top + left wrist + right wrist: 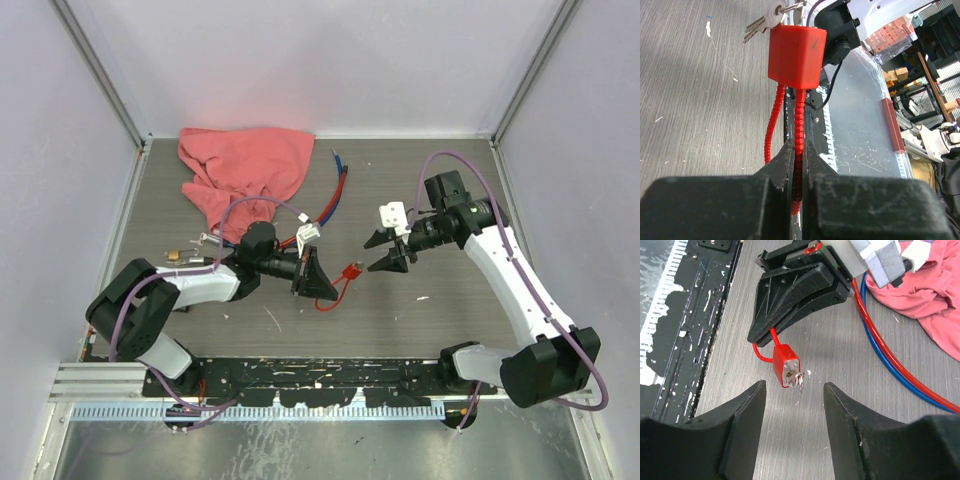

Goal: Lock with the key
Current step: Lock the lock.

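Left pincer [799, 165]: 2 blocky black plastic jaws pressed together, pinching the ribbed red cord a little way from the lock body.
Right pincer [794, 390]: spread apart with nothing between; its 2 fingers [747, 410] are matte black, thick and curved inward at the tips.
Lock [786, 365]: small red box with a smooth plastic shell, rounded edges and a silvery metal end face. It sits between the 2 pincers, held out from the left one by its cord, just beyond the right fingertips and apart from them. It is held up off the table.
Cord [799, 125]: red, flexible and closely ribbed like a row of beads. 2 strands leave the lock body; 1 runs into the left jaws and the other bows out beside them.
Keys [767, 20]: flat silvery metal on a thin ring, at the lock's metal end; 1 rounded key head stands right against that end.
Table [440, 300]: grey board with a fine wood-grain pattern and a few white flecks.
Cloth [245, 170]: soft, crumpled, salmon-red, at the far left of the table.
Wires [335, 190]: 1 red and 1 blue, smooth and round, curving beside the cloth.
Rail [330, 375]: black strip along the near edge, scuffed with white.
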You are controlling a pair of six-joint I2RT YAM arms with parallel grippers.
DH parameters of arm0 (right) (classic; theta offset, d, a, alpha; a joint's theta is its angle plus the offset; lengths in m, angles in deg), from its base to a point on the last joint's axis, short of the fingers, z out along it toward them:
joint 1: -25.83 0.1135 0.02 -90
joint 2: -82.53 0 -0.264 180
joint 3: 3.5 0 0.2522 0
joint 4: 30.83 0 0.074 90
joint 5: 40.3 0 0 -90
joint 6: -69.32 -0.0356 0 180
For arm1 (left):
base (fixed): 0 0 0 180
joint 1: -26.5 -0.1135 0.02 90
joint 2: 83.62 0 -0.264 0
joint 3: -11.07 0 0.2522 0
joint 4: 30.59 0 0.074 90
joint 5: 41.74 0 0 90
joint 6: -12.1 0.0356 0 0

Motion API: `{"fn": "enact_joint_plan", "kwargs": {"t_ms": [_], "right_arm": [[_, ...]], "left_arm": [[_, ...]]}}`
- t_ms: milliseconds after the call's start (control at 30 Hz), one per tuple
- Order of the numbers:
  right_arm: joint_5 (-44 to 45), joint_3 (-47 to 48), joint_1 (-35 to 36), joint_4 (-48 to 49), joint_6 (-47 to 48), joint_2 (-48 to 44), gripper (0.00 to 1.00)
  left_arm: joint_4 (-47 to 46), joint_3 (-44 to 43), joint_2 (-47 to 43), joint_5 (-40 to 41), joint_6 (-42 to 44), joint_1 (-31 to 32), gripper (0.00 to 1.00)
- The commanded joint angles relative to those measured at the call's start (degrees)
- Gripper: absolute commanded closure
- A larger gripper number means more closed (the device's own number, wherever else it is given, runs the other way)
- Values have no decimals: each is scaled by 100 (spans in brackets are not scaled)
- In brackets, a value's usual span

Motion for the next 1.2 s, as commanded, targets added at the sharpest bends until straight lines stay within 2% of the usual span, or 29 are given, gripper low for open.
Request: {"fn": "enact_joint_plan", "kwargs": {"t_ms": [0, 300, 500, 800, 1167], "right_arm": [[-402, -34, -129, -44, -252, -290, 44], [-401, -694, -476, 267, 197, -221, 43], [-1093, -936, -451, 678, 347, -4, 29], [-1508, -934, -237, 803, 326, 254, 31], [-1551, -935, -135, 1440, -305, 229, 40]], "left_arm": [[230, -93, -344, -130, 273, -29, 100], [1396, -282, -981, -203, 776, -20, 100], [1568, -448, -1178, -265, 748, 13, 100], [1616, -663, -1242, -291, 681, 100, 100], [1580, -707, -1245, -228, 654, 219, 100]]}}
